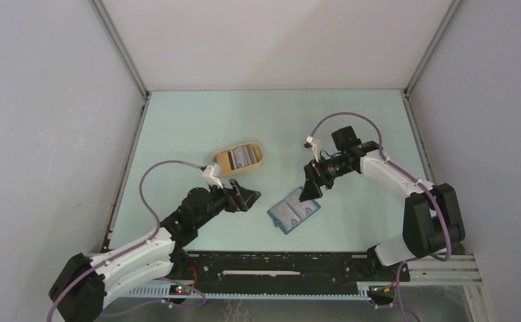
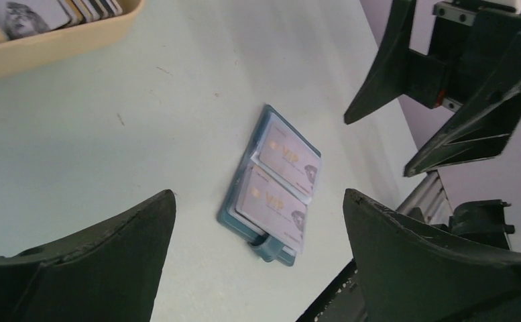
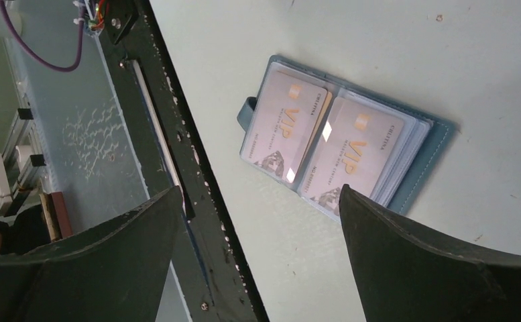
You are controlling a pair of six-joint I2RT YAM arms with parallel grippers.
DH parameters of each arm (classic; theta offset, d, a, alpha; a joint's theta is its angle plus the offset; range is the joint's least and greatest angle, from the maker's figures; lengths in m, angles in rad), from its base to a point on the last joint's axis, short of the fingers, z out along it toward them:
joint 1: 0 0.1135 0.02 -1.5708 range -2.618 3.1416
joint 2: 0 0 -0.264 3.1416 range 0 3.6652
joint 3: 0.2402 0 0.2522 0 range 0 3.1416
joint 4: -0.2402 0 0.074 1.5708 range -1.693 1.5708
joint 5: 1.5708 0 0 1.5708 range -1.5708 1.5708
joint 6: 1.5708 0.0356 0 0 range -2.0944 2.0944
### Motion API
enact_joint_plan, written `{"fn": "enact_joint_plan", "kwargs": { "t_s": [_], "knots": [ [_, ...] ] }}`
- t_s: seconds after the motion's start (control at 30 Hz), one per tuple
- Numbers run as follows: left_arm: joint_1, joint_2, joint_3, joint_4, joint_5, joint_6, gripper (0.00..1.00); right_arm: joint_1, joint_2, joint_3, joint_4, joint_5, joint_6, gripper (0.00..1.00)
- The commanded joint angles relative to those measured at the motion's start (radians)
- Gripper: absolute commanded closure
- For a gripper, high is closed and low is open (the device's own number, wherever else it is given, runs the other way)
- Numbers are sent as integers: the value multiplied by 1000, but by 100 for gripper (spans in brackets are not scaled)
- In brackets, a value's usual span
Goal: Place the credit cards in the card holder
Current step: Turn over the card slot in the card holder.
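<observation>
The teal-blue card holder (image 1: 294,212) lies open on the table, with two pale "VIP" credit cards in its facing sleeves (image 3: 314,137). It also shows in the left wrist view (image 2: 276,184). More credit cards (image 1: 241,157) stand in the tan oval tray (image 1: 260,161). My left gripper (image 1: 245,198) is open and empty, left of the holder. My right gripper (image 1: 307,193) is open and empty, just above the holder's far edge.
The tan tray's rim shows at the top left of the left wrist view (image 2: 56,41). A black rail (image 1: 277,263) runs along the near table edge. White walls enclose the table on three sides.
</observation>
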Motion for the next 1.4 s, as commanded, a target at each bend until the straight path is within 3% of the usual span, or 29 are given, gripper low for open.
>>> {"fn": "enact_joint_plan", "kwargs": {
  "t_s": [0.0,0.57,1.03,1.37],
  "knots": [
    [4,68,-2,155,70,-49,0,11,47,26,6,30,16,5],
    [0,374,24,433,225,-160,5,-2,193,62,-13,85,82,19],
    [-31,577,100,520,303,-181,38,-11,274,74,-42,104,87,27],
    [-59,717,170,544,341,-191,46,-8,303,77,-53,116,86,29]
  ]
}}
